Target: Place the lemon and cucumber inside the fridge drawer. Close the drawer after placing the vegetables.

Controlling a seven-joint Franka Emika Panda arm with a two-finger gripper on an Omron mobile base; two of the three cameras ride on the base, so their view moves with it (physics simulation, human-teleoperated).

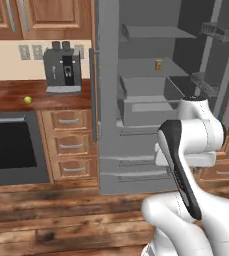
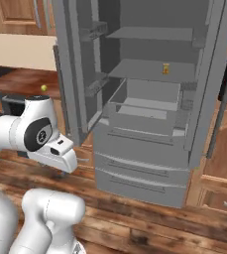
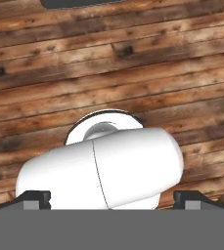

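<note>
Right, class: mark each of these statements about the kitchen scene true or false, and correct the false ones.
1. The lemon lies on the wooden counter. True.
2. The fridge drawer is pushed fully shut. False: it is pulled out and open.
3. The gripper holds the lemon. False: its fingers stand wide apart over the wooden floor, holding nothing.
4. A small orange carton stands on a fridge shelf above the drawer. True.
5. The coffee machine is inside the fridge. False: it stands on the counter.
</note>
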